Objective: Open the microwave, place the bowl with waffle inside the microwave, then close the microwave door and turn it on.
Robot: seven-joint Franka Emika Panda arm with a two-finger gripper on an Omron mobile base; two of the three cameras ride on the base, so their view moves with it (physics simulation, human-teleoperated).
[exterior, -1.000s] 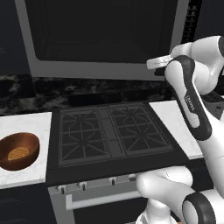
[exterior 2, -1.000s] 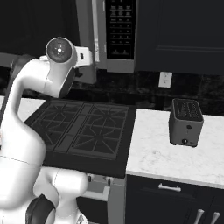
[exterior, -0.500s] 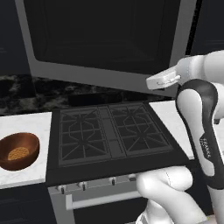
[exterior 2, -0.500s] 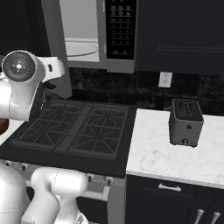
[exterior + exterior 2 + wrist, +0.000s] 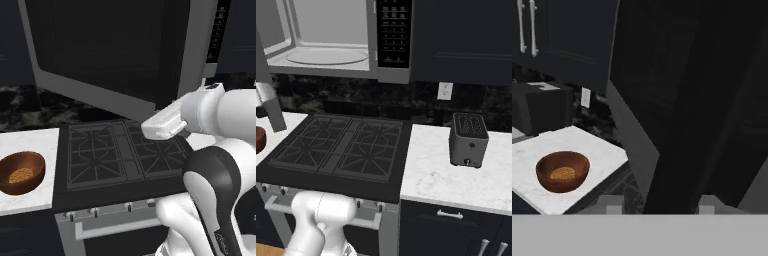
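The microwave is open, showing its light grey cavity and round turntable. The microwave door stands swung wide out over the stove, and its dark glass looms close on the right of the hand view. The reddish-brown bowl sits on the white counter left of the stove with the golden waffle inside it. In the hand view the bowl and waffle lie at lower left. My gripper hangs by the door's lower free corner; my gripper is open with the door's dark handle between its fingers.
A black gas stove lies under the microwave. The microwave's black button panel is on its right side. A small dark grey toaster stands on the white counter right of the stove. Dark cabinets hang above.
The door has swung much further open, toward the left and the camera. My hand came down and left with it, leaving the right base view and uncovering the cavity.
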